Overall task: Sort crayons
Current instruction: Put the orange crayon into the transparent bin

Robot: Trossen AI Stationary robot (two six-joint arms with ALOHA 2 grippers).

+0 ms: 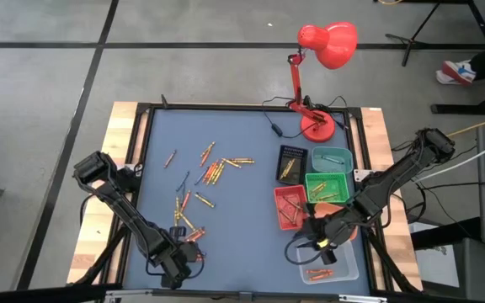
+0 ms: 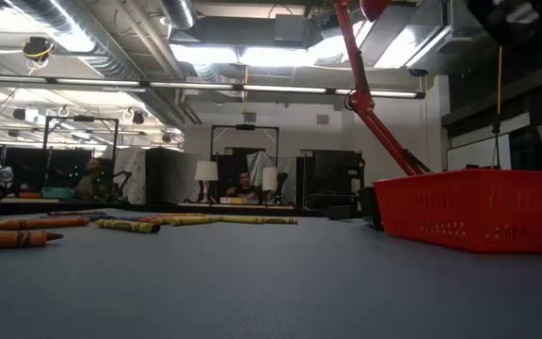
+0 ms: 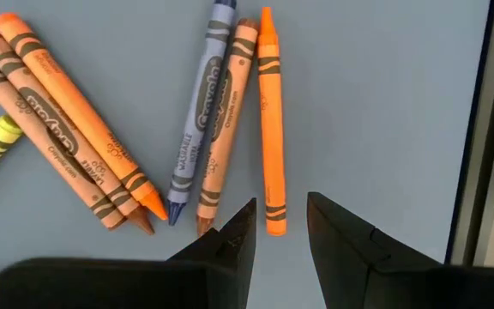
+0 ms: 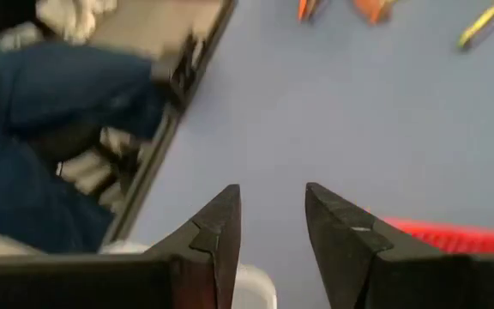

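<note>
Crayons lie scattered on the blue mat [image 1: 242, 194], in a far cluster [image 1: 217, 168] and a near-left cluster [image 1: 188, 225]. My left gripper [image 1: 178, 271] hangs over the near-left cluster, pointing down and open [image 3: 280, 210]. An orange crayon [image 3: 270, 120] lies flat on the mat, with its near end just ahead of the gap between the fingers. Beside it lie a tan crayon [image 3: 224, 120], a blue one [image 3: 197, 112] and more orange ones [image 3: 75, 120]. My right gripper [image 1: 311, 240] hovers open [image 4: 273, 193] over the mat beside the red tray [image 1: 290, 206].
Small trays stand at the right: black [image 1: 291, 162], teal [image 1: 331, 157], green [image 1: 327, 185], red, and a clear one [image 1: 331, 263] holding orange crayons. A red desk lamp [image 1: 314, 126] stands at the far right. The mat's raised frame [image 3: 478, 129] runs close beside my left gripper.
</note>
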